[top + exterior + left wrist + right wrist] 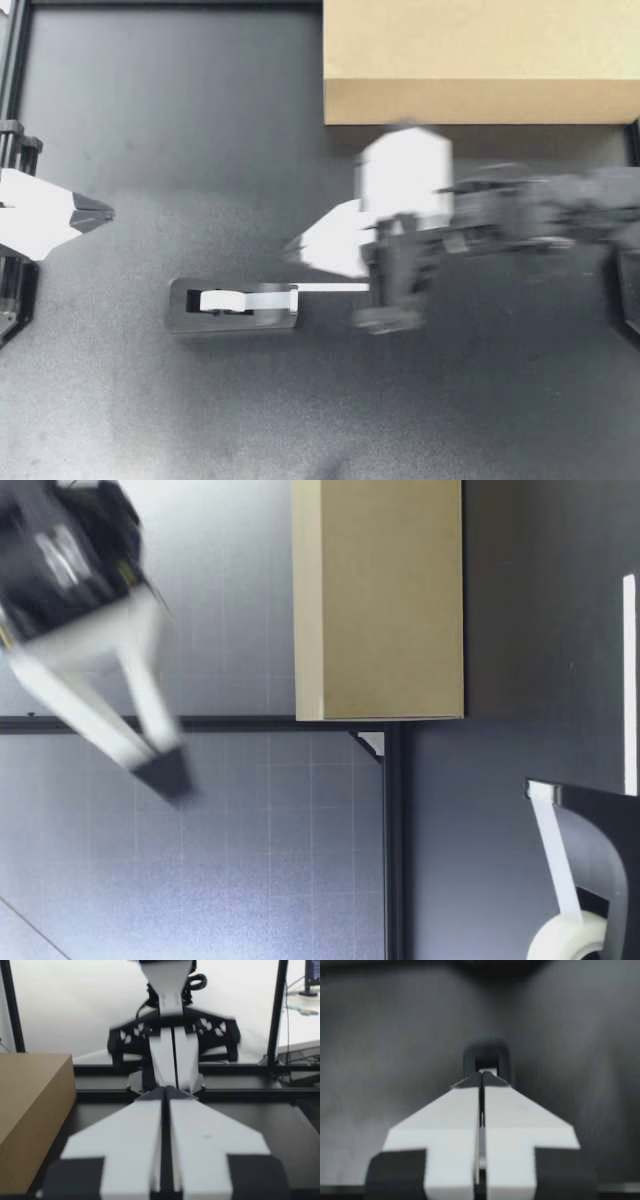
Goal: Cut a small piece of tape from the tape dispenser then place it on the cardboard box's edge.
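Grey and heavy-looking, the tape dispenser (232, 320) is sitting mid-table, with a thin white strip lying on the table in front, apart from its cutter. The right gripper (292, 248) is hovering there, its 2 fingers pressing together on nothing I can make out. The left gripper (105, 212), likewise pinched, is idling well apart. The dispenser's tape is looking flimsy and sticky, best taken at its free end. The low view is showing the tape roll (570, 940) feeding up to the cutter, which the top view is flattening. The cardboard box (480, 60) is waiting beyond.

our left gripper (100, 213) rests at its own side, fingers (135, 1150) pressed together. our right arm (560, 205) reaches past the middle, the right gripper (292, 248) held high and blurred, fingers closed too.
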